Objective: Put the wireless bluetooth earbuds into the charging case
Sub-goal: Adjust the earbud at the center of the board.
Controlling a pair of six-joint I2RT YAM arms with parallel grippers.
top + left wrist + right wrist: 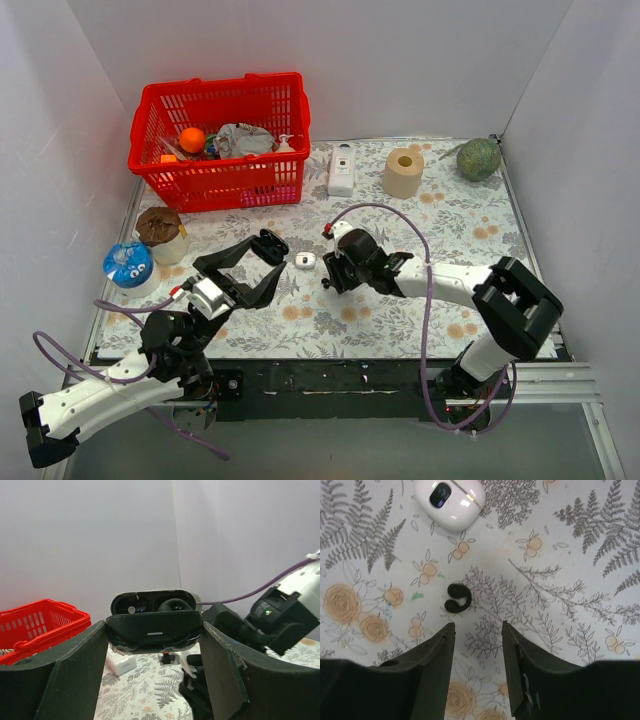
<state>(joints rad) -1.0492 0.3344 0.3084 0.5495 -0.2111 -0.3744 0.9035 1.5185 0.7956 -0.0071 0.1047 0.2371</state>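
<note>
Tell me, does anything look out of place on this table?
A black earbud lies loose on the flowered cloth, beside a white case, while the open black charging case is gripped in the left hand.

The black charging case (pixel 155 630) is showing smooth, faintly shiny plastic, while the fingers (pixel 70 675) of the left gripper (pixel 154 642) are looking like matt black plastic with slightly rough edges. The black earbud (pixel 457 599) is looking matt and smooth, the white case (pixel 450 502) just beyond that earbud is gleaming as glossy plastic with bright highlights, and the fern-print tablecloth (pixel 560 580) under the earbud is appearing flat and matt. Far behind the earbud, the red basket (pixel 220 150) is showing shiny moulded plastic and the roll (pixel 404 172) is looking like soft, dull paper.
</note>
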